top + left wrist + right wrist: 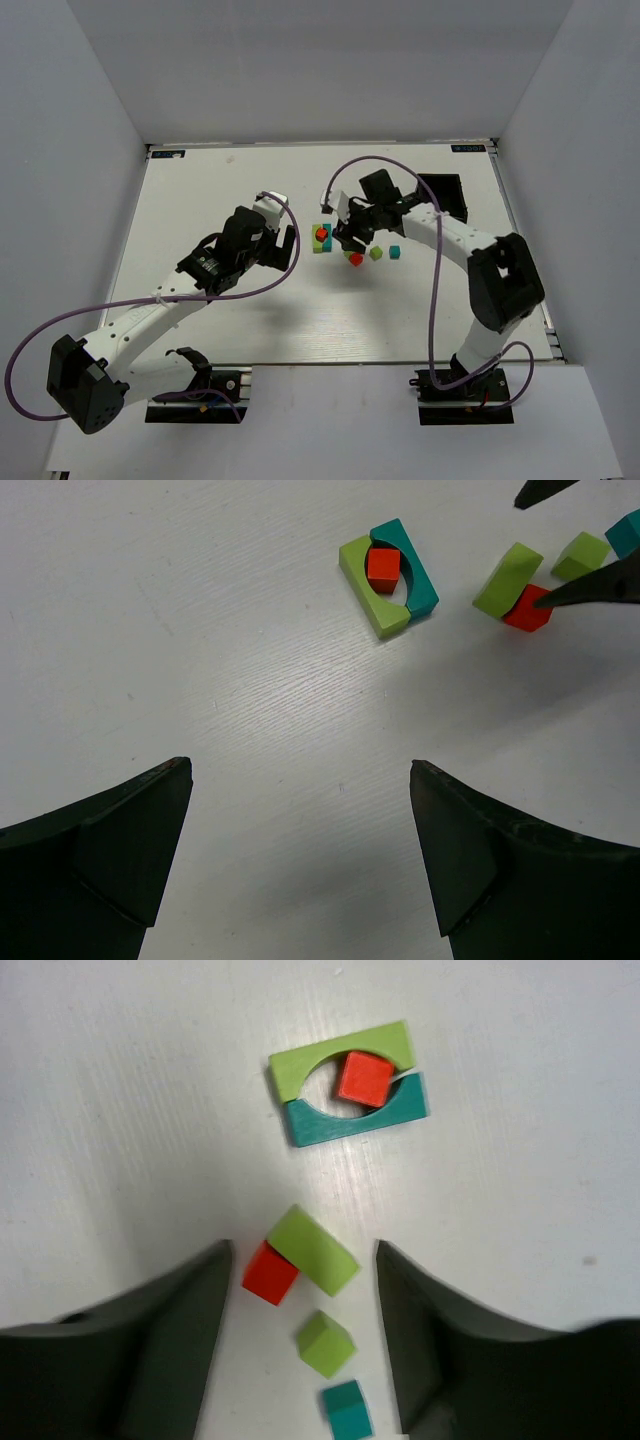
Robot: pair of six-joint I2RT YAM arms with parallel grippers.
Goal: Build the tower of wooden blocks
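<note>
No upright column shows; the blocks lie on the white table. A lime arch (pixel 340 1055) and a teal arch (pixel 355 1120) lie together as a rectangle with a red cube (pixel 365 1077) in their opening; this cluster also shows in the top view (pixel 322 238). My right gripper (pixel 302 1255) is open above a long lime block (pixel 313 1250) that leans on a second red cube (pixel 270 1272). A lime cube (pixel 325 1343) and a teal cube (pixel 347 1410) lie between its fingers, nearer the wrist. My left gripper (pixel 300 770) is open and empty, left of the cluster (pixel 385 575).
A black tray (pixel 445 195) stands at the back right, behind the right arm. The right gripper's dark fingers (pixel 590 588) reach into the left wrist view beside the loose red cube (pixel 527 610). White walls enclose the table.
</note>
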